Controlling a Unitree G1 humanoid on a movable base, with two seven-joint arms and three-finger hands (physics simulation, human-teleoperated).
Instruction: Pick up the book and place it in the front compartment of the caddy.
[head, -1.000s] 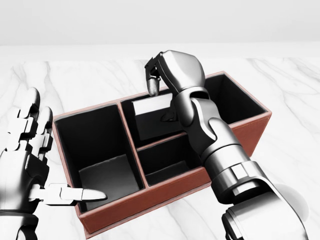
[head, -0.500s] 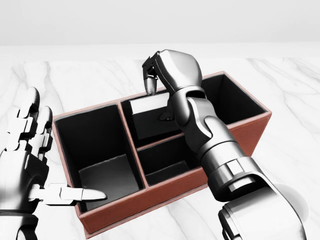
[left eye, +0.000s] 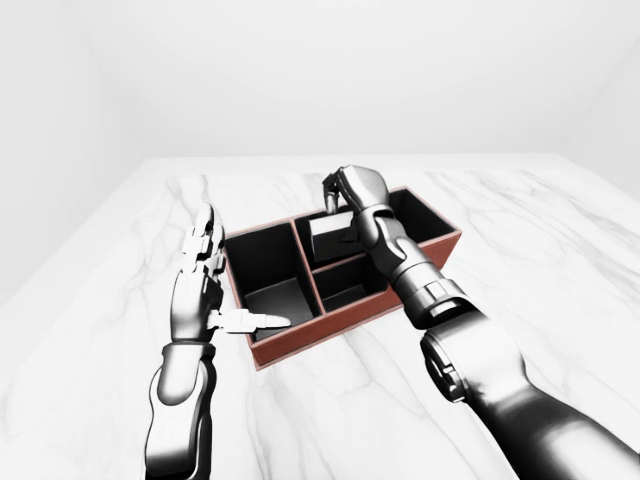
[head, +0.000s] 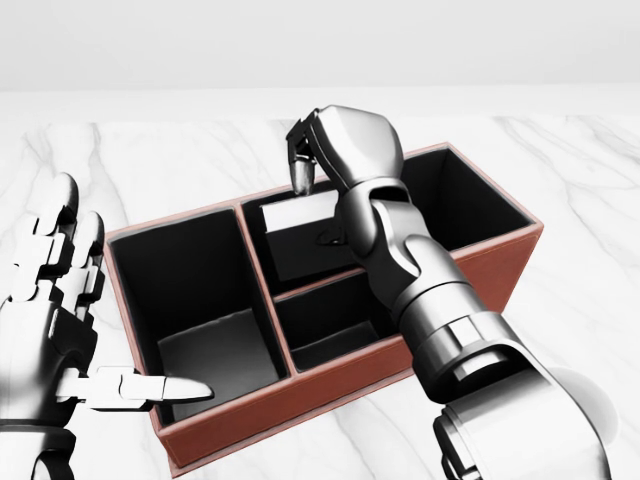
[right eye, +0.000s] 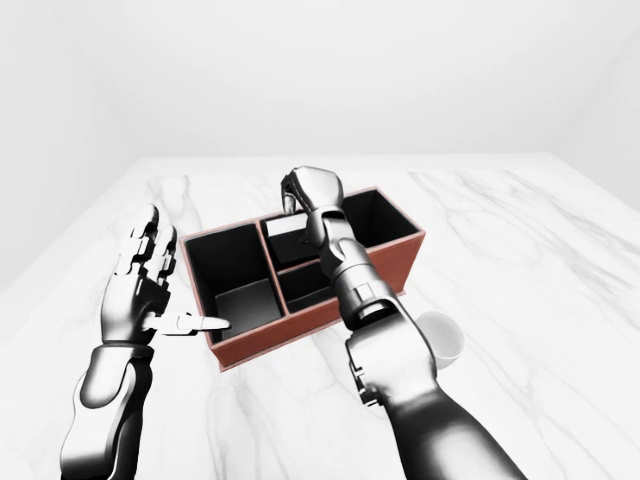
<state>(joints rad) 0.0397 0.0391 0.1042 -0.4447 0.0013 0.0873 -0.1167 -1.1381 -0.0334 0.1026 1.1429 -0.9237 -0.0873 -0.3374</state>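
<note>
Book (head: 300, 232) stands tilted in the caddy's (head: 480, 270) upper middle compartment in head view, right hand (head: 345, 150) at its 12 o'clock, fingertips curled onto the top edge; grip closure unclear. Left hand (head: 50, 320) at 9 o'clock of caddy, fingers spread, holding nothing, thumb over the left compartment. Right-eye view: white cup (right eye: 440, 340) at 4 o'clock of caddy on marble table (right eye: 520, 250).

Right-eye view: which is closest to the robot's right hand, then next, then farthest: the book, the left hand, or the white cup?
1. The book, just under the right hand, standing in the caddy.
2. The left hand, far left, outside the caddy.
3. The white cup, lower right on the table.
</note>
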